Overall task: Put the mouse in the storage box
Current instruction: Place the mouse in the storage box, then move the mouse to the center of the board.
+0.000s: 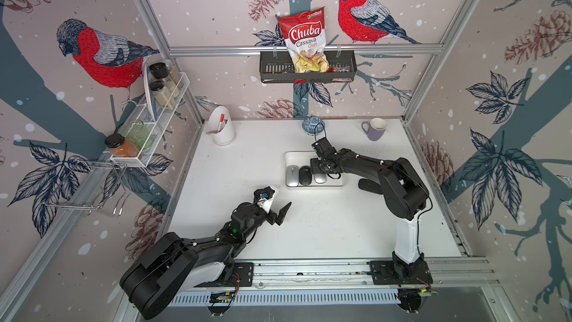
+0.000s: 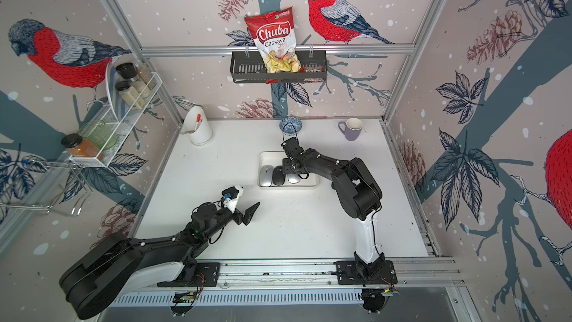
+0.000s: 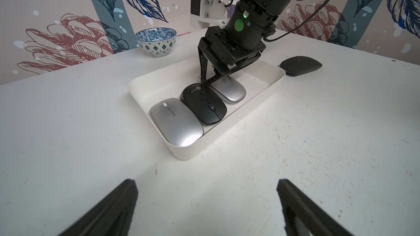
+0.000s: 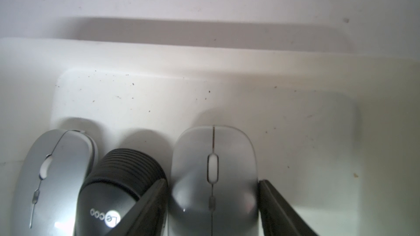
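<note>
The silver mouse [image 4: 213, 178] lies in the storage box [image 3: 276, 80] between the right claw's [image 4: 213, 210] spread fingers

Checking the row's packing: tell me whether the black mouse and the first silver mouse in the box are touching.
Touching. In the left wrist view, the black mouse presses against the silver mouse with no gap along their sides, both inside the storage box.

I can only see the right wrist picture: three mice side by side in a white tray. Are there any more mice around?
Observer: Yes, a fourth. A black mouse lies on the table just outside the storage box.
Operator: Is the other arm busy with it?
Observer: No. The left gripper is open and empty, on the box's opposite side.
Operator: Anything else on the table?
Observer: A blue patterned bowl and a purple mug stand near the back wall.
</note>
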Robot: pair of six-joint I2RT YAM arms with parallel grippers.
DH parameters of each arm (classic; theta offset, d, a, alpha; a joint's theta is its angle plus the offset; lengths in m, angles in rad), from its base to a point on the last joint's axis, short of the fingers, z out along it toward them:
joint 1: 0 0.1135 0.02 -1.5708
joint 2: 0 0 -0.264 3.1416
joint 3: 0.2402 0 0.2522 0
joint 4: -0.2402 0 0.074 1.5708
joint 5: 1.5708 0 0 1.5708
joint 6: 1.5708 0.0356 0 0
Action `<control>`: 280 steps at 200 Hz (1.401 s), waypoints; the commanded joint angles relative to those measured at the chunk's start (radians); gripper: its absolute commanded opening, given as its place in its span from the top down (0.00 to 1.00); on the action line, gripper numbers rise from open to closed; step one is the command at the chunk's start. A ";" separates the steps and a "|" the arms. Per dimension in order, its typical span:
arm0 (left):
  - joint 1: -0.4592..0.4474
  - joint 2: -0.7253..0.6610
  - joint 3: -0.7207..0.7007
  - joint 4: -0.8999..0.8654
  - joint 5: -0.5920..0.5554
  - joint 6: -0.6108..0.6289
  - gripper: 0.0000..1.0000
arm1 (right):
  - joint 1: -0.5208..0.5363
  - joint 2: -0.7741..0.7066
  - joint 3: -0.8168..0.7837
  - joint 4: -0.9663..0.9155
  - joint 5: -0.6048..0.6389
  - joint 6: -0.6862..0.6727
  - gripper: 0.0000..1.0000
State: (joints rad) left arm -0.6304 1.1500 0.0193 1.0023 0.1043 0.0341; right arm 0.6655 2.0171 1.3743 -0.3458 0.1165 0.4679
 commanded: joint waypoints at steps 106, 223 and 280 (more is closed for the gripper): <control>0.000 -0.028 -0.017 0.068 0.018 0.025 0.01 | -0.120 -0.358 -0.090 -0.114 0.270 -0.315 0.02; 0.000 0.024 0.041 -0.013 0.041 0.015 0.01 | -0.636 -0.498 -0.471 -0.034 0.013 -0.025 0.26; 0.000 0.034 0.050 -0.023 0.037 0.003 0.01 | -0.638 -0.378 -0.471 0.025 0.070 -0.004 0.42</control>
State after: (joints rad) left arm -0.6304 1.1831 0.0605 0.9802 0.1345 0.0479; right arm 0.0292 1.5852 0.8917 -0.3557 0.1631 0.4442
